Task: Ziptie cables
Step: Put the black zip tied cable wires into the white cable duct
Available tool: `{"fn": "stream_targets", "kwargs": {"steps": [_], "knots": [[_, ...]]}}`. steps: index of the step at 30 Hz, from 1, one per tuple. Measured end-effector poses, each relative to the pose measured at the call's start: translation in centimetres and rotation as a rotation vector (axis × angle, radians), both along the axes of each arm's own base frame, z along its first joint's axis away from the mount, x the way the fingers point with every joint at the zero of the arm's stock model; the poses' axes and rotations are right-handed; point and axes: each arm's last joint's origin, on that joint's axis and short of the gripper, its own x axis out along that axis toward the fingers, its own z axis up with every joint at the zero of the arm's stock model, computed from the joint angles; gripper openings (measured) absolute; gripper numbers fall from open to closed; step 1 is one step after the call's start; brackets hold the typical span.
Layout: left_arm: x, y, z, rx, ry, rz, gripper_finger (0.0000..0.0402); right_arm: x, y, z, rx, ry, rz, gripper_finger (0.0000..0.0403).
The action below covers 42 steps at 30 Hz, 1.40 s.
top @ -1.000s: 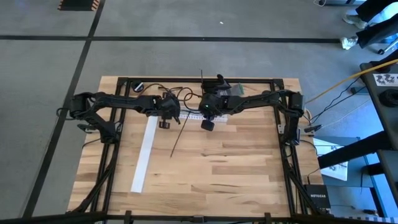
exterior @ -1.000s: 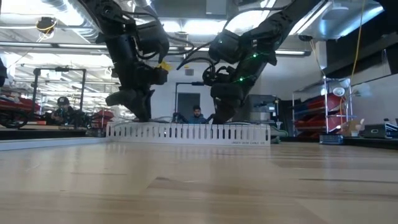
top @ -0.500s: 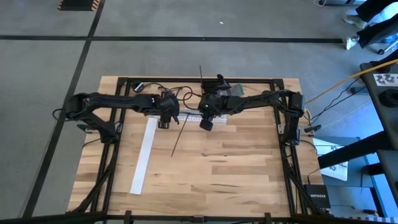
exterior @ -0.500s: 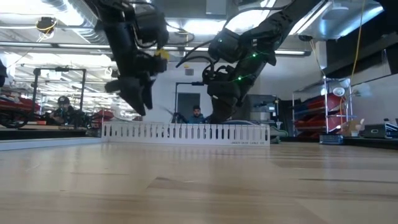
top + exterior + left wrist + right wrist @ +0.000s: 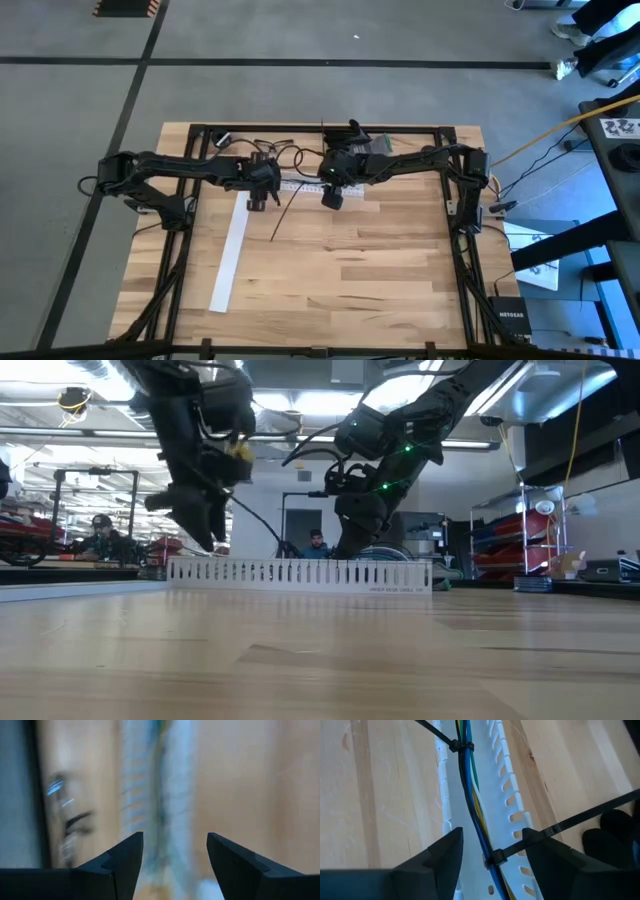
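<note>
My left gripper (image 5: 262,200) hangs just above the table (image 5: 380,280), at the left end of the white slotted rail (image 5: 300,572), fingers apart w/ nothing between them. In the left wrist view the two fingertips (image 5: 127,851) stand wide, only blurred rail and wood past them. My right gripper (image 5: 333,198) sits over the rail near its middle, a bit right of the left one; jaws parted, nothing held. In the right wrist view my fingers (image 5: 447,850) straddle the rail, one either side, not touching what's inside.

The cables (image 5: 470,795) lie bundled lengthwise inside the rail channel: dark blue/black, plus a green and a yellowish one. Two black zip ties (image 5: 460,745) are cinched round the bundle, one farther along, one close to my right fingers; the tail of the close one runs out across the wood. From above, a thin dark tail (image 5: 282,215) sticks out from the rail toward the near side, btwn the two grippers. A long flat white strip (image 5: 230,250) lies on the table left of centre, running from near the rail toward the near edge.

Low view: a person (image 5: 316,544) sits in the room beyond the rail; another (image 5: 103,535) far left.
</note>
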Motion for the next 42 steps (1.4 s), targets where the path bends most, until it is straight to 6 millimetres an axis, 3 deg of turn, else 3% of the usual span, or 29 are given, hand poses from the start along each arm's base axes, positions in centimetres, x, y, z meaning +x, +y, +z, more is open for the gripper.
{"fn": "stream_targets", "kwargs": {"steps": [3, 7, 11, 17, 20, 24, 36, 42], "knots": [[-0.2, 0.4, -0.3, 0.111, 0.026, 0.032, 0.0199, 0.0, 0.0, 0.0, -0.004, 0.001, 0.006, 0.0194], [-0.3, 0.8, -0.5, 0.131, 0.026, 0.029, 0.0198, 0.0, 0.0, 0.0, -0.004, 0.001, 0.006, 0.0194], [-0.6, 1.3, -0.5, 0.129, 0.039, 0.050, 0.0198, 0.0, 0.0, 0.0, -0.004, 0.000, 0.006, 0.0194], [-0.6, 0.0, 0.4, 0.016, -0.007, 0.004, 0.0198, 0.0, 0.0, 0.0, -0.006, 0.000, 0.009, 0.0194], [-1.1, 0.1, -0.5, -0.073, 0.023, -0.014, 0.0198, 0.0, 0.0, 0.0, -0.006, 0.000, 0.010, 0.0194], [-2.0, 1.2, -1.6, 0.028, 0.078, 0.034, 0.0198, 0.0, 0.0, 0.0, -0.010, 0.001, 0.016, 0.0193], [-1.0, 2.6, -0.7, 0.079, -0.078, 0.070, 0.0198, 0.1, 0.0, 0.1, -0.019, 0.003, 0.027, 0.0193], [0.8, 2.7, -0.1, -0.020, -0.309, 0.012, 0.0198, -0.3, 0.1, 2.8, -0.011, 0.043, 0.029, 0.0193]]}}
